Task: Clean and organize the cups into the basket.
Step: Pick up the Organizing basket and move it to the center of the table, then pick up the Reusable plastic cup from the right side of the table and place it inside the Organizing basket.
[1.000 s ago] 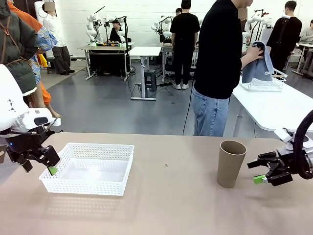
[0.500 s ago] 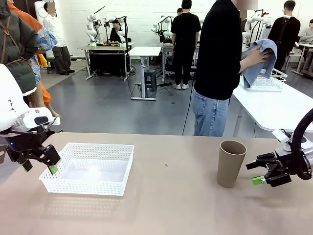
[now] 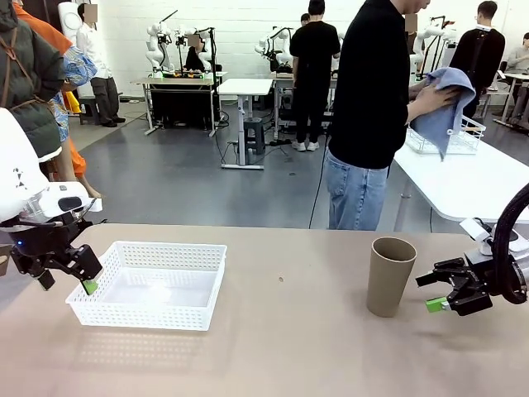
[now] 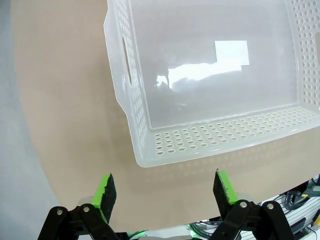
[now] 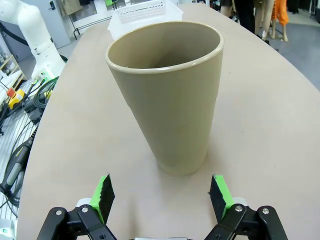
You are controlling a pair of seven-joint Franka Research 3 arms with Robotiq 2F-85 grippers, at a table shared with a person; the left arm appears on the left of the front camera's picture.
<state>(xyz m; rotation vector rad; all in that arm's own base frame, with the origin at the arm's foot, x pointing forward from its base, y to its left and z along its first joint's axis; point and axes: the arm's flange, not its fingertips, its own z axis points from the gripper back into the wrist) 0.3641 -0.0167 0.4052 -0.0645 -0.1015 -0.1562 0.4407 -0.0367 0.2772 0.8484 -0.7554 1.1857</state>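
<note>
**Front view.** The table (image 3: 281, 356) has a tan top. The basket (image 3: 147, 258) stands on the robot's left part of the table, with nothing inside it. One cup (image 3: 390, 275), tan-brown, stands upright with its mouth up on the robot's right part, well apart from the basket. The left gripper (image 3: 68, 284) hangs just outside the basket's left end, low over the table, with its jaws apart and nothing between them. The right gripper (image 3: 431, 292) lies level near the table top, just beside the cup on the cup's right. Its jaws are apart and do not touch the cup. Beyond the far edge, a person (image 3: 368, 107) stands turned toward a white side table (image 3: 471, 186) and holds a blue cloth (image 3: 446, 103) in both hands.

**Left wrist view.** The left gripper (image 4: 165, 186) looks down on the table (image 4: 65, 100). Its green fingertips (image 4: 106, 189) stand wide apart with only bare table top between them. One corner of the basket (image 4: 145, 142) lies just ahead of the fingertips, not touching them. An oval handle cut-out shows in one side wall.

**Right wrist view.** The right gripper (image 5: 162, 192) points at the cup (image 5: 170, 100), which stands upright just ahead of it. The jaws are spread wider than the cup's base, and the pads (image 5: 104, 192) are short of its wall, so there is no contact. The basket (image 5: 142, 11) shows at the far end of the table (image 5: 265, 125).
</note>
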